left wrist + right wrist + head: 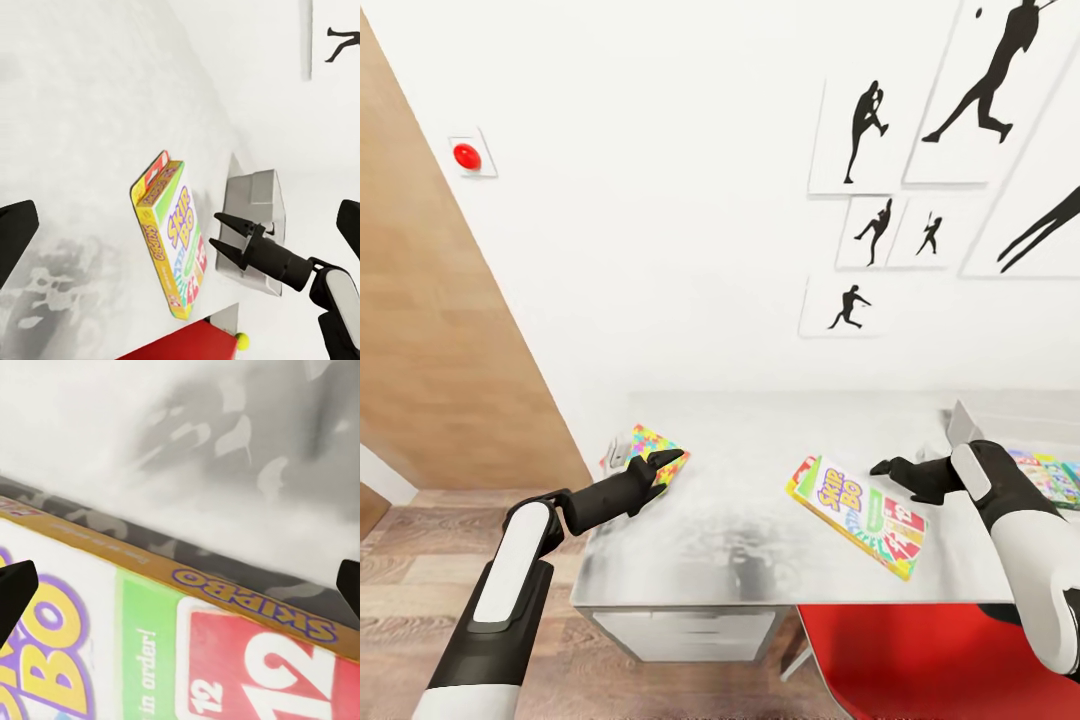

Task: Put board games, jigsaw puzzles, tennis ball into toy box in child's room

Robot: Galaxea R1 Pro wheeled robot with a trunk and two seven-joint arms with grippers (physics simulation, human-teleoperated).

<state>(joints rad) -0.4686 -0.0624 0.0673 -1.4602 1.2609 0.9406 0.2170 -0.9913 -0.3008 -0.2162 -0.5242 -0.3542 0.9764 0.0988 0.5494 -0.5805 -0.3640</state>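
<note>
Here, right gripper [882, 468] spread over Skip-Bo box [857, 515]

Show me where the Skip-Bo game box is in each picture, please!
Head view: the Skip-Bo box lies flat on the metal table, just left of the right gripper.
Left wrist view: the box is mid-picture, beside the right gripper.
Right wrist view: its lid is seen close up.
Shared landmark: the shiny metal table.
</note>
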